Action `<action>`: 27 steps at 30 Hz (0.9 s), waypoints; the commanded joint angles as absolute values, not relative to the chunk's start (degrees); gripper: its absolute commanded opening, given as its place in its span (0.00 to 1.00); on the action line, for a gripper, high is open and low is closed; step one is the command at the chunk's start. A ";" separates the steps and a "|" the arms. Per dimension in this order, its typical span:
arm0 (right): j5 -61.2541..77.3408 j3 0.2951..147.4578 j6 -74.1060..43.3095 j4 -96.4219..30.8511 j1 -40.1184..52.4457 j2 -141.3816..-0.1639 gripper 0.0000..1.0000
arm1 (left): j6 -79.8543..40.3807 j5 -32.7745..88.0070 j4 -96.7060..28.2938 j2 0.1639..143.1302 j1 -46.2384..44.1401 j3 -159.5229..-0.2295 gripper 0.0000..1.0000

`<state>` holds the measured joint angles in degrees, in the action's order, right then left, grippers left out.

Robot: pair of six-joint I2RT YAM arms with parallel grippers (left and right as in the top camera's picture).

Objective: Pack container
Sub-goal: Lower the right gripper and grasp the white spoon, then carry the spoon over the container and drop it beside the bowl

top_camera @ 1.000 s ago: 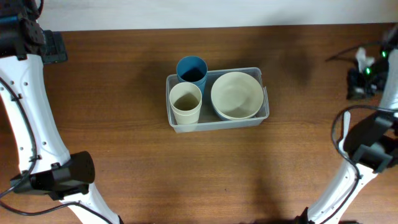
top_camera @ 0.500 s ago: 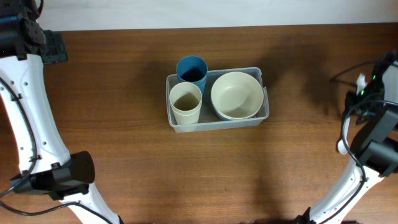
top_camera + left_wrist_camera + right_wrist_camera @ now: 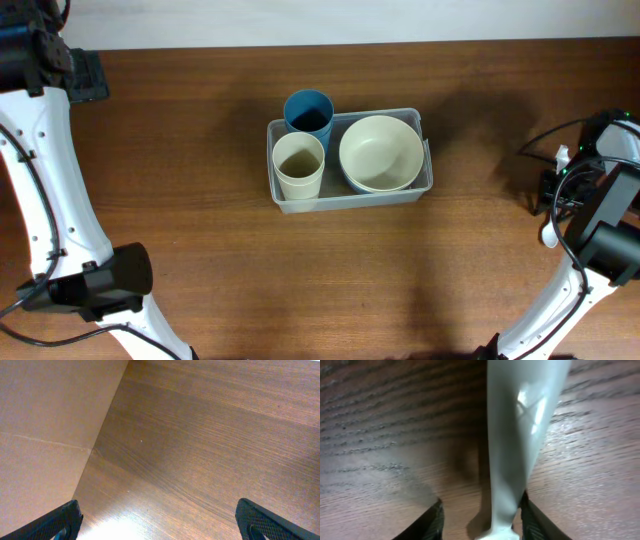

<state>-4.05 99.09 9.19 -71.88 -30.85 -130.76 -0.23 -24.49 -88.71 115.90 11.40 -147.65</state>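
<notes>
Your right claw [image 3: 480, 521] has swung down over the white utensil [image 3: 520, 435], jaws parted astride its handle. The container [image 3: 350, 199] sits mid-way along the counter [image 3: 200, 250], well apart. Close off-centre and the handle may skid away.

Table [image 3: 200, 250] open round container [image 3: 350, 203]; interior full w/ cups [image 3: 299, 165] + bowl [image 3: 380, 152].

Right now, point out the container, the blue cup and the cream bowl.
container [image 3: 370, 199], overhead view, front wall
blue cup [image 3: 309, 113], overhead view, inside
cream bowl [image 3: 380, 152], overhead view, inner floor
</notes>
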 commanded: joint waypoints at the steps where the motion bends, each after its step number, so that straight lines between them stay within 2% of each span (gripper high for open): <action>1: -5.19 97.58 8.69 -68.88 -30.52 -131.61 0.39 | -0.40 -25.10 -88.77 116.20 11.79 -148.55 1.00; 6: -5.21 97.60 8.67 -68.05 -30.52 -131.61 0.10 | -0.40 -25.10 -88.77 116.20 11.79 -148.55 1.00; 8: -5.19 97.60 8.64 -68.10 -30.50 -131.61 0.04 | -0.40 -25.10 -88.77 116.20 11.79 -148.55 1.00; 18: -0.34 103.35 8.49 -75.22 -29.15 -131.55 0.04 | -0.40 -25.10 -88.77 116.20 11.79 -148.55 1.00; 24: 5.67 117.89 8.47 -87.44 -24.53 -131.52 0.04 | -0.40 -25.10 -88.77 116.20 11.79 -148.55 1.00; 27: 8.16 129.64 8.49 -95.81 -19.66 -131.52 0.04 | -0.40 -25.10 -88.77 116.20 11.79 -148.55 1.00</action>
<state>3.31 119.77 8.88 -91.22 -24.51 -131.76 -0.23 -24.51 -88.73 115.90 11.40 -147.65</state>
